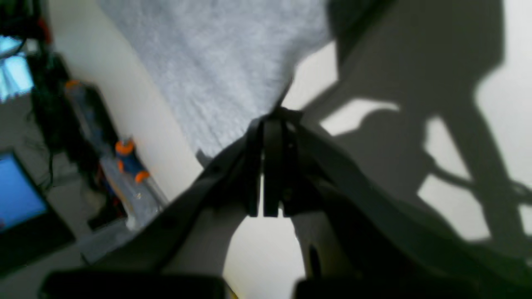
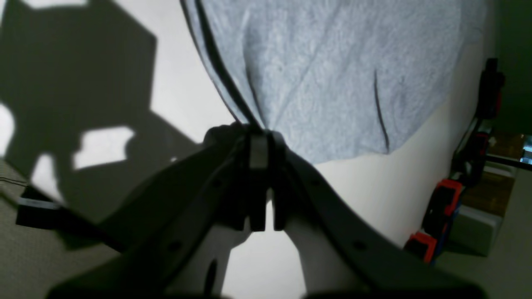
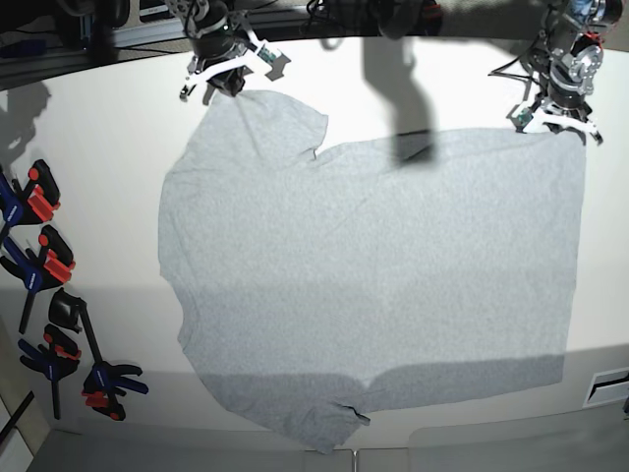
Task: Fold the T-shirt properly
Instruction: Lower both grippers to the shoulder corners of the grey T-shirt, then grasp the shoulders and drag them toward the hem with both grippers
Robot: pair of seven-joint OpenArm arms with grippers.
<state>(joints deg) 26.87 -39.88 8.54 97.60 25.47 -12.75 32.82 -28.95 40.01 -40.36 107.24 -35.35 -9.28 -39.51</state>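
Note:
The light grey T-shirt [image 3: 373, 265] lies spread flat on the white table [image 3: 98, 147], plain side up, with one sleeve at the far left and the other at the near edge. My right gripper [image 3: 232, 83] is shut on the far-left sleeve. In the right wrist view its fingertips [image 2: 258, 137] pinch a bunched fold of the T-shirt [image 2: 332, 74]. My left gripper [image 3: 556, 120] sits at the shirt's far right corner. In the left wrist view it [image 1: 272, 122] is closed, and the cloth [image 1: 216, 62] tapers into its tips.
Several black clamps with orange and blue grips [image 3: 44, 261] lie along the table's left edge, with another clamp [image 3: 103, 382] nearer the front. Clamps [image 2: 440, 199] and a blue screen [image 1: 16, 191] stand beyond the table's edge. Arm shadows fall across the tabletop.

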